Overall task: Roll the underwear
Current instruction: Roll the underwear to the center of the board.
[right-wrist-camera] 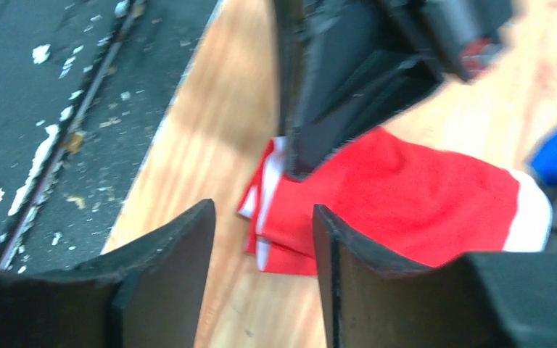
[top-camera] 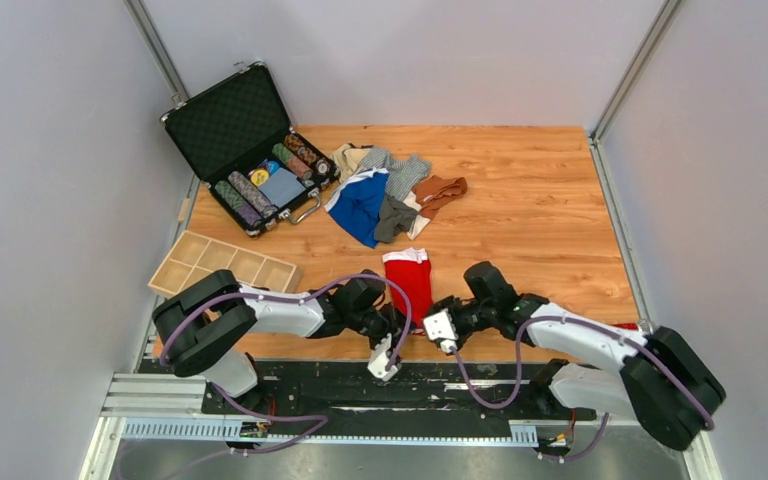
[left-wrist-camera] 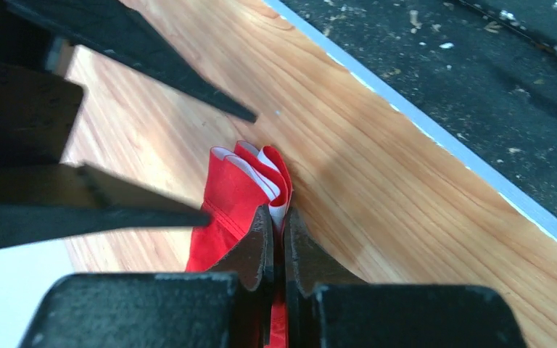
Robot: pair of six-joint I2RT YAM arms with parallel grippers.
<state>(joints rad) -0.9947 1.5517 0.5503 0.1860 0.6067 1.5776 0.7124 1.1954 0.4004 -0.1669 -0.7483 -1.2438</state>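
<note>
Left end effector [left-wrist-camera: 277, 221] pinches the red underwear [left-wrist-camera: 232, 192]; right end effector [right-wrist-camera: 262, 217] open beside it.

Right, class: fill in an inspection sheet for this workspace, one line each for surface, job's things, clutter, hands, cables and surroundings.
Surface: wooden table.
Job's things: red underwear lying near the arms; mixed pile of underwear behind it.
Clutter: open case holding poker chips; wooden divided tray.
Hands: left hand shut on the red underwear's edge; right hand open, near the same cloth.
Cables: purple cables running along both arms.
Surroundings: grey walls.
</note>
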